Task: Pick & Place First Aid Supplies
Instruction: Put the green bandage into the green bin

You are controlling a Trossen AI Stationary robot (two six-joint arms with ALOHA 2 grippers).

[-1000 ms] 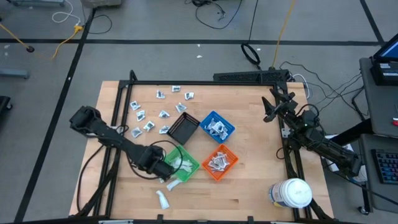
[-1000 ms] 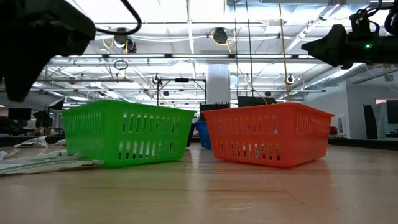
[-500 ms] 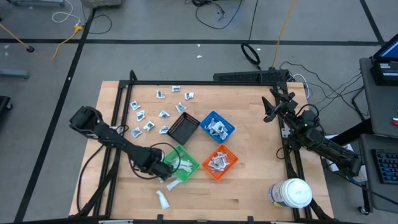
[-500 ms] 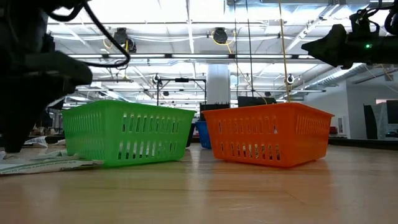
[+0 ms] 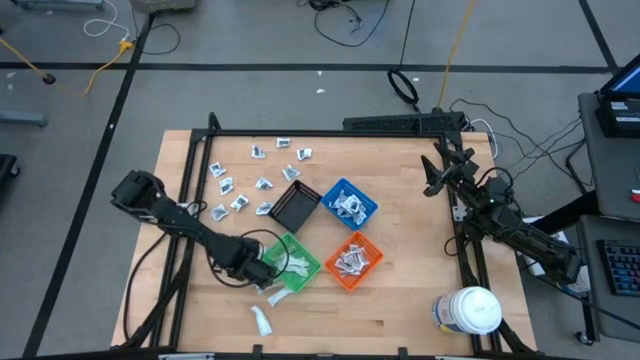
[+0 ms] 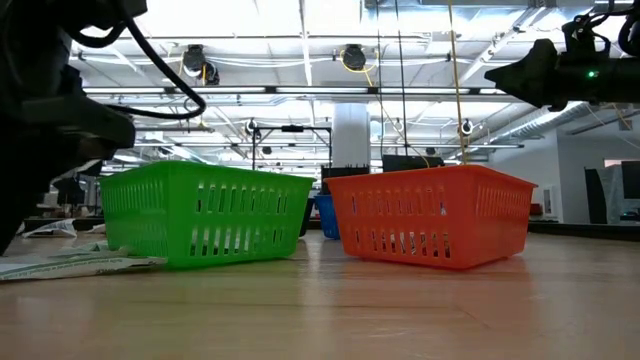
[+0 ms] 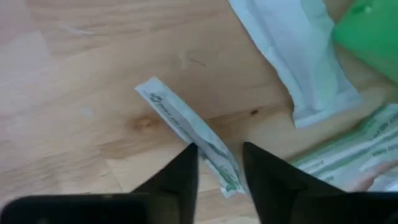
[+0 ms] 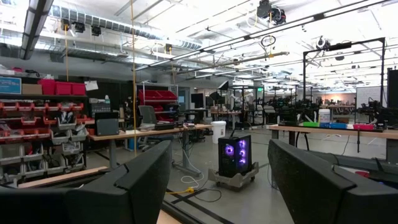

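My left gripper [image 5: 263, 279] is low over the table at the green bin's [image 5: 292, 262] near left corner. It is open by a narrow gap. Its two fingers [image 7: 219, 171] stand on either side of the near end of a narrow white packet with green print [image 7: 180, 124], which lies on the wood. Whether they touch it I cannot tell. A white wrapped pad [image 7: 298, 56] and another printed packet [image 7: 348, 162] lie beside the green bin [image 7: 370, 31]. Several small packets [image 5: 250, 180] lie at the far left. My right gripper [image 5: 432, 178] waits open at the far right, raised.
A black bin [image 5: 295, 207], a blue bin [image 5: 348, 203] and an orange bin [image 5: 352, 260] stand mid-table; the blue, orange and green ones hold packets. A small tube [image 5: 262, 320] lies near the front edge. A large white jar [image 5: 470, 310] stands at the near right.
My left gripper has gone down toward the table beside the green bin's near left corner; in the low view its arm has sunk lower at the picture's left. The bins and packets have stayed in place.
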